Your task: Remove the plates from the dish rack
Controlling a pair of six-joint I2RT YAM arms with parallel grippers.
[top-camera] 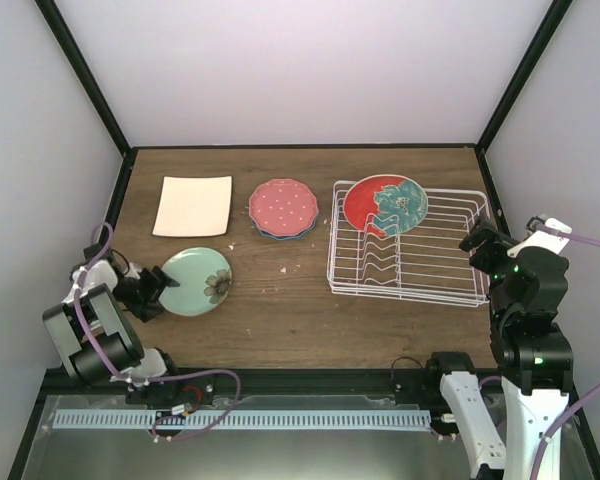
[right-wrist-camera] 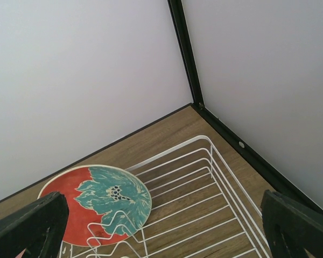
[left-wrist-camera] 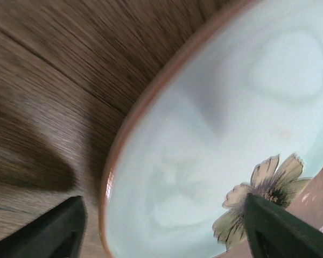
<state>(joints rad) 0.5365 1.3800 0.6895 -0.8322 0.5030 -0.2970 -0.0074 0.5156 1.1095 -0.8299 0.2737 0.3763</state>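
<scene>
Left jaws: spread wide. In the left wrist view one finger (left-wrist-camera: 54,231) sits at lower left over the bare desk (left-wrist-camera: 54,80), and the other at lower right over the mint green plate (left-wrist-camera: 215,140). The plate's rim runs between them. I cannot tell whether either finger touches it.
Mint green plate: flat on the desk, lower left of the top view (top-camera: 197,281), with its left edge at the tip of the left arm (top-camera: 90,330).
Right jaws: spread wide and empty. The fingers (right-wrist-camera: 32,226) stand at both lower corners of the right wrist view, near the right end of the dish rack (right-wrist-camera: 204,183).
Dish rack: on the desk, right of centre in the top view (top-camera: 410,250).
Red-and-teal plate (top-camera: 385,205): the only plate I see in the rack, leaning tilted at its upper left corner.
Beige square plate (top-camera: 192,205): flat on the desk, upper left.
Pink polka-dot plate (top-camera: 283,205): upper centre, between the beige plate and the rack, lying on a blue plate (top-camera: 272,234) of which only the rim shows.
</scene>
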